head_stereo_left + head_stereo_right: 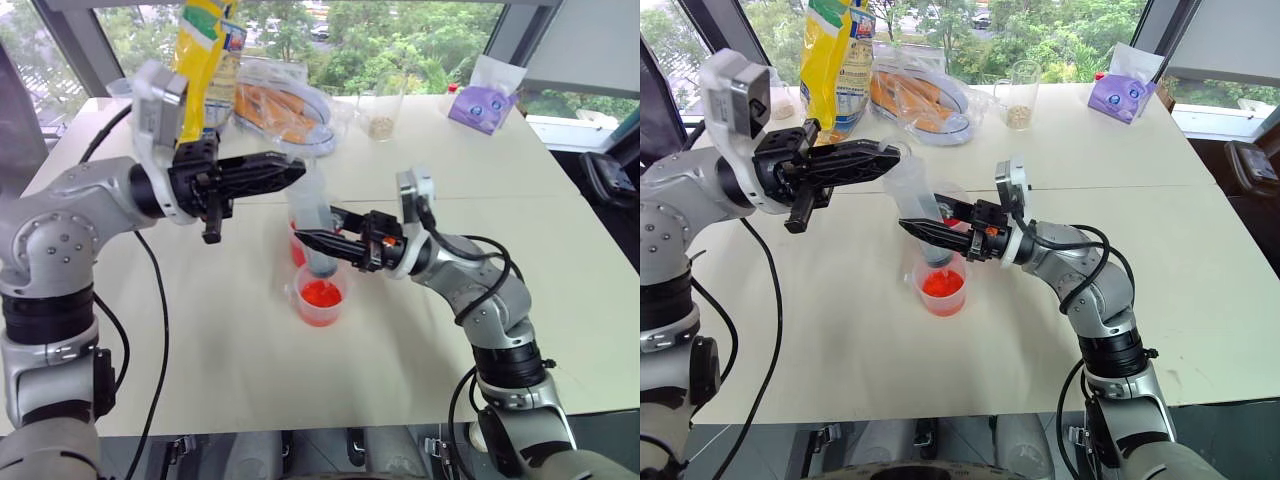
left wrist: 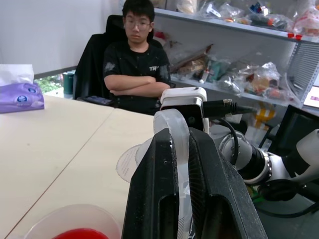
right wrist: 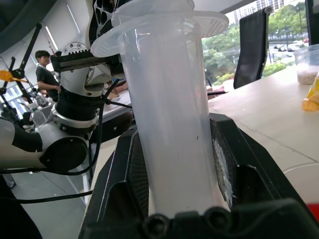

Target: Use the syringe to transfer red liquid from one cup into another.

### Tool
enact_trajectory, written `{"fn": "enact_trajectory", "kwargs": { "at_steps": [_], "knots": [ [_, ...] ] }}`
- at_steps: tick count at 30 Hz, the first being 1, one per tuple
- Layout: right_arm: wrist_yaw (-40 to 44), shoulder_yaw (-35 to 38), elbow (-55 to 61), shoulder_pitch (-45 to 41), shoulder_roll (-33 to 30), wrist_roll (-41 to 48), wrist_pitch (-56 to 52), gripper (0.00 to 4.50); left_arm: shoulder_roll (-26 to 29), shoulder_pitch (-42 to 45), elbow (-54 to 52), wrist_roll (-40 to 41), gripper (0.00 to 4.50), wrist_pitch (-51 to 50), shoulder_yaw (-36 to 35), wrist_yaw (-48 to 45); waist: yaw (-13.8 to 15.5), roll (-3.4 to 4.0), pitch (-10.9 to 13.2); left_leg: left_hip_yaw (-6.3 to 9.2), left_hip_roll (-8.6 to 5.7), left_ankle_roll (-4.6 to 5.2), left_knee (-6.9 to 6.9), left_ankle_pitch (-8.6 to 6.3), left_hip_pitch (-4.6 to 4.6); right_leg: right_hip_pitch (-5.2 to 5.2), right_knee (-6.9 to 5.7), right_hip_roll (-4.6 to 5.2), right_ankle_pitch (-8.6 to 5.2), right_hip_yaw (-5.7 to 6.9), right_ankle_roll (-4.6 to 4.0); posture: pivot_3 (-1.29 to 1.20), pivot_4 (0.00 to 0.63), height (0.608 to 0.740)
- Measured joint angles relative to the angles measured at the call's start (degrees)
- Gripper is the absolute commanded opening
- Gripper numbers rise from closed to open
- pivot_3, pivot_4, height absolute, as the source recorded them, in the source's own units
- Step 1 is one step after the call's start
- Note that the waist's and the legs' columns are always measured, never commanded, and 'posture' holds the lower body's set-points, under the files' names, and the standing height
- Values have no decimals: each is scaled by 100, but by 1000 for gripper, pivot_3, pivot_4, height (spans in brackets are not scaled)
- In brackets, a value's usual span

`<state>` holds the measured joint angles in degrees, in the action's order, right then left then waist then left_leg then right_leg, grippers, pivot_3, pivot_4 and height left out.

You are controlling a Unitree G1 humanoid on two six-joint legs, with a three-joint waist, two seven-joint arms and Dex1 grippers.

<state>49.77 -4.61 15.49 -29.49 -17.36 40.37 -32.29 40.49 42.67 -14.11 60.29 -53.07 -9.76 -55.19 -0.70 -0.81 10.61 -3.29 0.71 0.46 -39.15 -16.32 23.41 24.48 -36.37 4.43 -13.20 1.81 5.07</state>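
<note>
Silver-grey jointed arm shells, visible screw heads at the shoulder, black loose cables along both arms. Black two-finger left gripper (image 1: 290, 171) and right gripper (image 1: 305, 240); white camera blocks on wrists.

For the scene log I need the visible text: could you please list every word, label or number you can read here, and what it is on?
Nothing can be read for certain.
Yellow bag: printing on its blue and white label, too blurred to read.
Person's black shirt: small white lettering on the chest, above the folded arms, too small to read.
Purple tissue pack: a printed pattern, no legible words.
Syringe: no markings can be made out on its barrel.
</note>
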Motion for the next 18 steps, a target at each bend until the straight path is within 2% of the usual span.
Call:
{"fn": "enact_trajectory", "kwargs": {
  "at_steps": [8,11,17,18],
  "knots": [
    [-60,70,26,-60,-2,152,-171,1391,5,98,8,-17,12,2,-5,22,-2,0,0,0,0,0,0,0,0,0,0,0,0,0,0,0,150,740],
    [-248,190,77,-68,40,346,-271,1391,-20,282,125,4,1146,-125,16,62,3,0,0,0,0,0,0,0,0,0,1,0,0,1,0,0,150,740],
    [-554,527,128,-62,38,945,-728,1391,-74,415,236,167,4264,-389,-20,141,-7,0,0,1,1,1,1,-1,1,0,3,0,0,1,0,0,150,740],
    [-565,532,176,-61,47,1011,-737,1391,-74,415,242,169,4417,-427,-8,161,-14,0,0,1,1,1,1,0,1,0,2,-1,0,0,0,0,150,740]
  ]
}}
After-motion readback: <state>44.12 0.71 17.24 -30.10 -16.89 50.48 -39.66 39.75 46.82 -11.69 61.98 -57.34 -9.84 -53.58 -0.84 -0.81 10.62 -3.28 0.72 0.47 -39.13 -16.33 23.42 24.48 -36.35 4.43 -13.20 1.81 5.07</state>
